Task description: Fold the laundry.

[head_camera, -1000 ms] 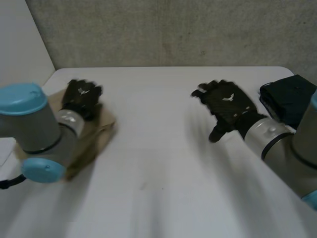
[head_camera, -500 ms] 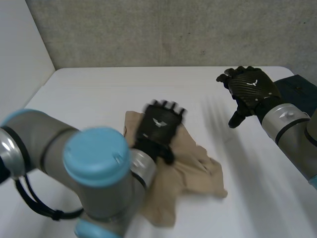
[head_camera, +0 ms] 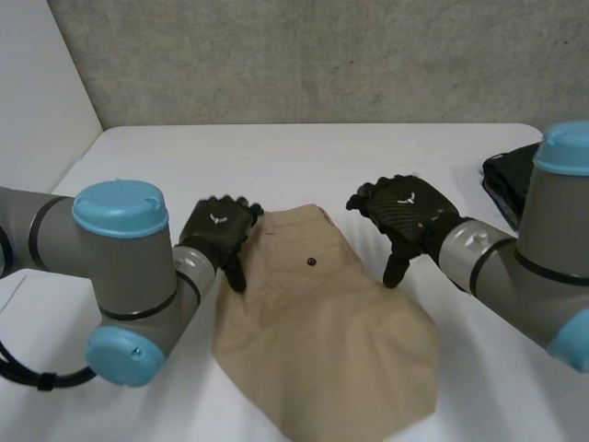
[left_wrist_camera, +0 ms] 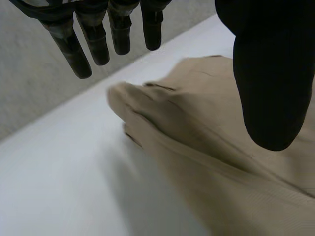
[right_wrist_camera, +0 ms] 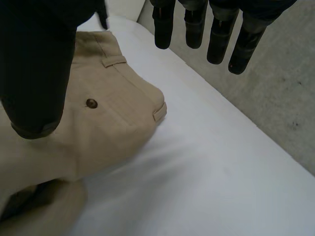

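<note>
Tan trousers lie spread on the white table, waistband toward the far side, a dark button on the seat. My left hand hovers open at the waistband's left corner; in the left wrist view its fingers hang straight beside the tan trousers, apart from the cloth. My right hand hovers open just right of the waistband. The right wrist view has its fingers straight over bare table beside the trousers, with the button and belt loops showing.
A folded dark garment lies at the table's far right edge, behind my right arm. A grey wall runs along the table's back. My left arm's blue-capped joints stand over the table's near left.
The tan trousers came from the far left to the table's middle and now lie spread. My left hand let go and opened beside them. My right hand swung back toward the waistband.
</note>
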